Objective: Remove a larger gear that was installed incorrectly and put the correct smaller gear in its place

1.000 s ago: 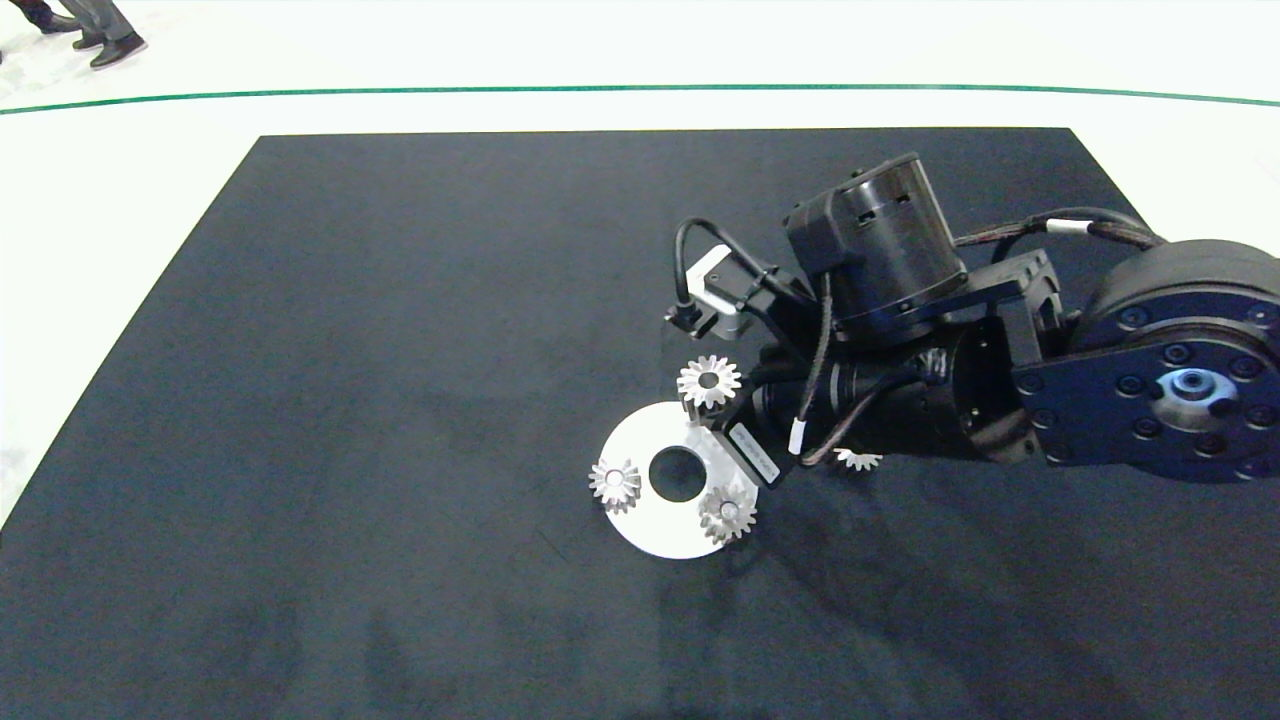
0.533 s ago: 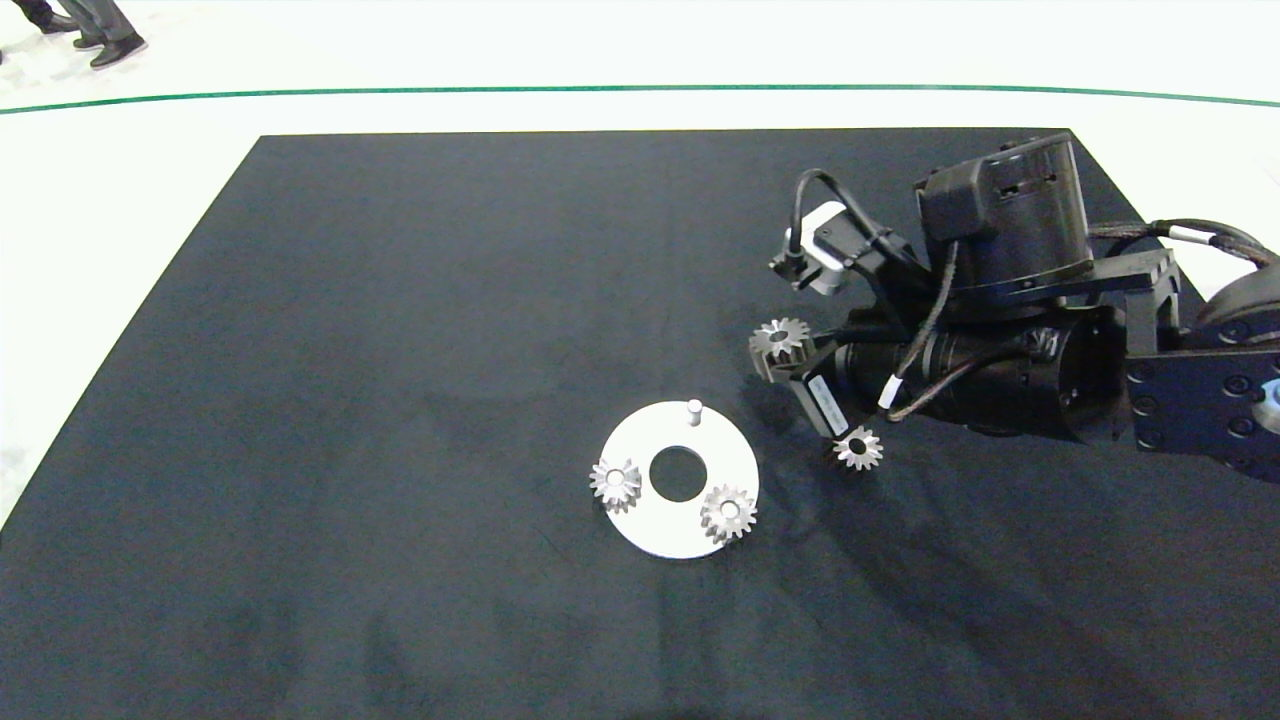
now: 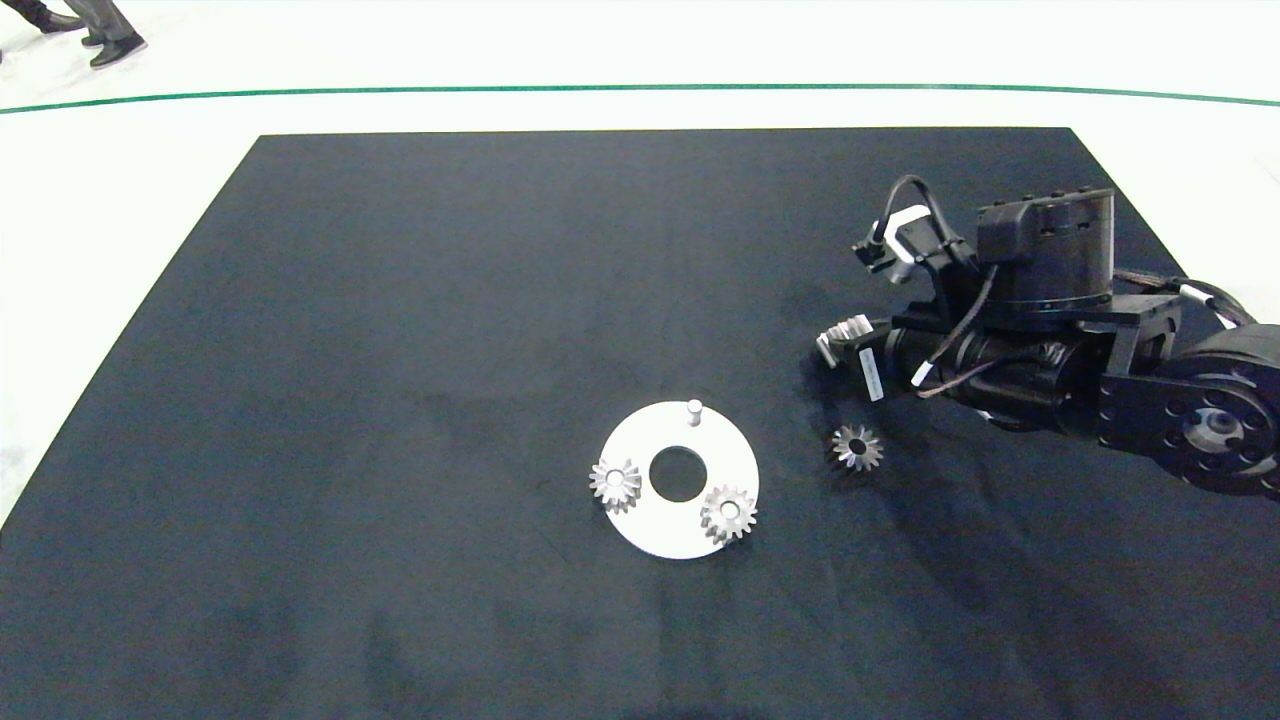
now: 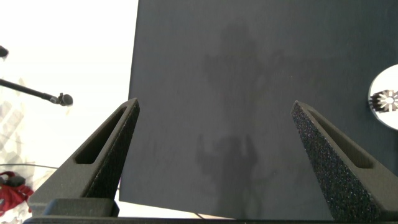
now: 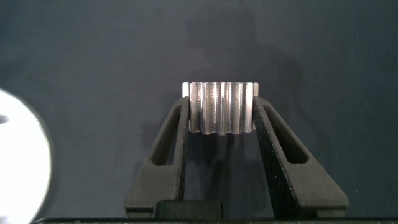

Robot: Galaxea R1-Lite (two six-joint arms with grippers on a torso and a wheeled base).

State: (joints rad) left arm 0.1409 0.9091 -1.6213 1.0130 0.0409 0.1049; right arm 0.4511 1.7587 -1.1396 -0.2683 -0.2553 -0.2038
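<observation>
We see the right gripper (image 5: 222, 118) clenched on the larger gear (image 5: 221, 107), at two o'clock from the white disc (image 3: 640, 530) (left gripper (image 4: 216, 155) spread wide, idle).

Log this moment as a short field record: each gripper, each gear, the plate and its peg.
right gripper: shut on the larger gear, held edge-on above the black mat, off to the side of the plate
left gripper: open, holding nothing, over the mat's edge
white plate: flat on the mat, round centre hole
peg: bare, upright at the plate's rim
mounted gears: two small gears on the plate
smaller gear: loose on the mat beside the plate
person's shoes: beyond the table
</observation>
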